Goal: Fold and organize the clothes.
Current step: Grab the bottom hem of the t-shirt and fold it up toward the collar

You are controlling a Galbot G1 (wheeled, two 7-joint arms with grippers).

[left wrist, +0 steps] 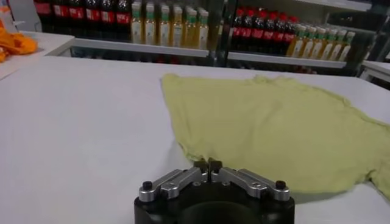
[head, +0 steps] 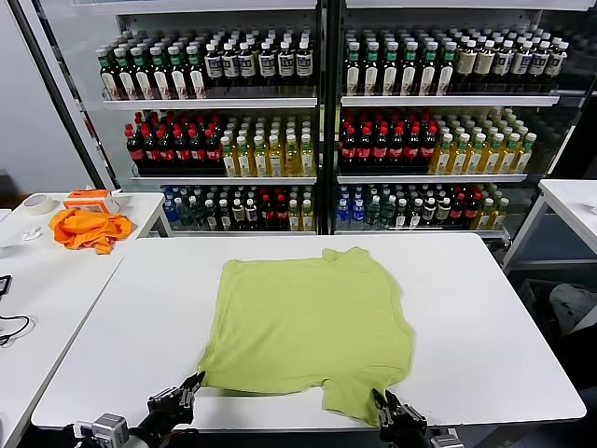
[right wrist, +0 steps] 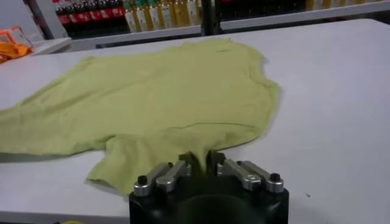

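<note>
The lime-green T-shirt point(head: 308, 317) lies spread flat on the white table point(head: 485, 308), plain side up, with no print showing. My left gripper point(head: 193, 381) is at the table's front edge, by the shirt's near left corner. In the left wrist view point(left wrist: 207, 163) its jaws are closed right at the hem of the shirt point(left wrist: 274, 122). My right gripper point(head: 382, 403) is at the shirt's near right part. In the right wrist view point(right wrist: 198, 159) it is closing on a pinch of the green fabric point(right wrist: 158, 97), which rises into the jaws.
A bright orange cloth point(head: 89, 229) and a roll of tape point(head: 37, 203) lie on a side table at the far left. Shelves of bottles point(head: 317, 112) stand behind the table. Another white table point(head: 574, 201) is at the far right.
</note>
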